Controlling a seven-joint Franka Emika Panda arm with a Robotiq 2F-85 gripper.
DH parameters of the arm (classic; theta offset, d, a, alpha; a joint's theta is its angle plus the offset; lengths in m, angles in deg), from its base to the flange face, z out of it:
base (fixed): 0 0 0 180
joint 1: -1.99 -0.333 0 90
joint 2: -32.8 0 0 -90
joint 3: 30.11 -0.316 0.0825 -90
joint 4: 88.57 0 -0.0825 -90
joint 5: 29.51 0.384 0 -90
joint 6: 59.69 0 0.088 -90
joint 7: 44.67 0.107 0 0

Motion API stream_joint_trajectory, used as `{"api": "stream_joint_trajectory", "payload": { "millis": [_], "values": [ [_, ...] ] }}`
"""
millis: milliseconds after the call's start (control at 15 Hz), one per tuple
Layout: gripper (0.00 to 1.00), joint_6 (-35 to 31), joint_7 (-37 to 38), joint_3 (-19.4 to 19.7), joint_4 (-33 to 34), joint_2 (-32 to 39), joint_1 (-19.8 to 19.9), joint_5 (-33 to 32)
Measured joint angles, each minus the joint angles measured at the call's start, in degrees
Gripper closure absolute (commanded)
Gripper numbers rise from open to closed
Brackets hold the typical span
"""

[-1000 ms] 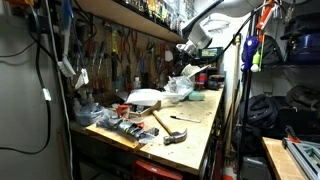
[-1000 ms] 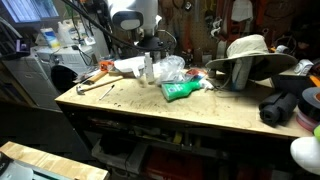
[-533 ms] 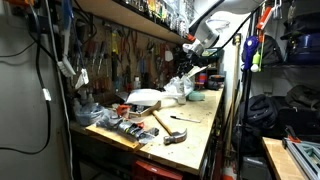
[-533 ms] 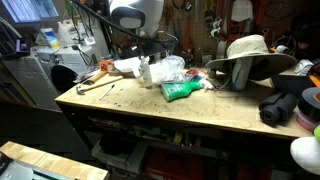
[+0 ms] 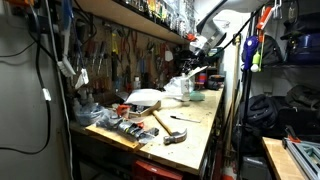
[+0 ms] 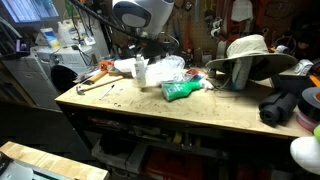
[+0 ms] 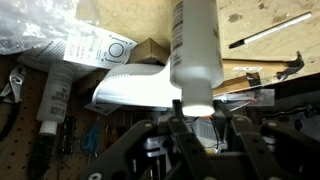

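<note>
White plastic bottle [image 7: 195, 45]: clamped at one end in the end effector [image 7: 196, 108], held clear of the counter [image 6: 150, 105], near the middle, beside a crumpled plastic bag [image 6: 172, 66]; grasp judged done, release not yet made.

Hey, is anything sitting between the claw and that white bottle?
Nothing visible does. In the wrist view the claw is closed directly on one end of the white bottle.
</note>
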Motion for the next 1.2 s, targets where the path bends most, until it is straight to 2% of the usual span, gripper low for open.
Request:
{"api": "stream_joint_trajectory", "payload": {
  "millis": [267, 333, 467, 733, 1000, 1200],
  "values": [
    [0.65, 0.0, 0.0, 0.1, 0.0, 0.0, -0.5, 0.1],
    [0.9, 0.0, 0.0, 0.1, 0.0, 0.0, -0.5, 0.1],
    [0.9, 0.0, 0.0, 0.7, 0.0, 0.0, -1.1, 0.0],
    [0.9, 3.6, -0.2, 5.2, 0.8, 0.5, -3.8, -0.3],
    [0.9, 8.5, -3.4, 8.6, 2.5, 1.4, -4.1, -0.8],
    [0.9, 8.8, -5.4, 10.2, 3.9, 2.7, -4.1, -0.8]
  ]
}}
